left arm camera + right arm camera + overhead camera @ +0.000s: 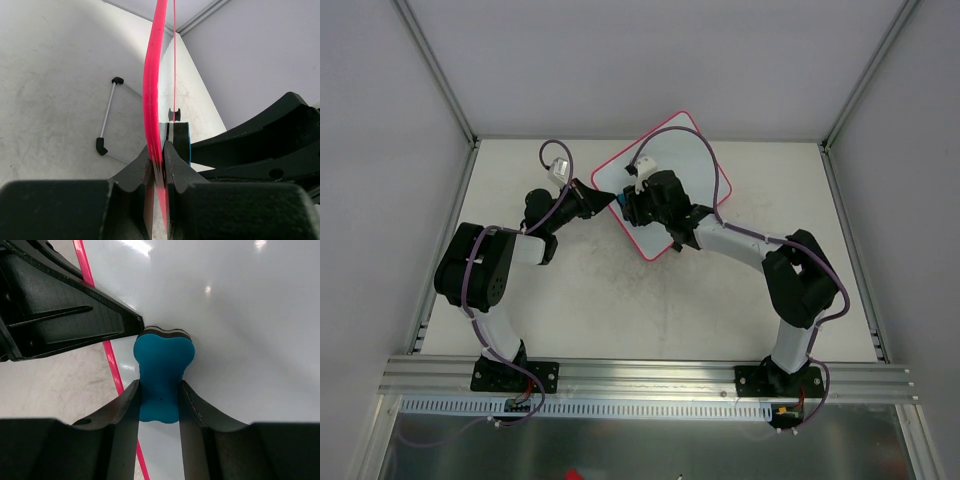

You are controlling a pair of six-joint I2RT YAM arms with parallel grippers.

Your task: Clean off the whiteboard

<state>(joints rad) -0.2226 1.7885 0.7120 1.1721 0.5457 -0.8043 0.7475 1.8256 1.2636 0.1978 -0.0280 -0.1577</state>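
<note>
The whiteboard (672, 152) is white with a pink-red rim and lies tilted at the back middle of the table. My left gripper (597, 197) is shut on its left rim (152, 100), seen edge-on in the left wrist view. My right gripper (638, 205) is shut on the blue eraser (162, 372) and presses it against the board's white face (240, 330), close to the left rim and to the left gripper's fingers (70, 315). The eraser also shows in the left wrist view (182, 142). No marks show on the visible board surface.
A thin white rod with black ends (107, 115), a stand, is under the board's right side. Grey walls and metal frame posts (440, 70) enclose the table on three sides. The arm bases sit on the front rail (640, 375).
</note>
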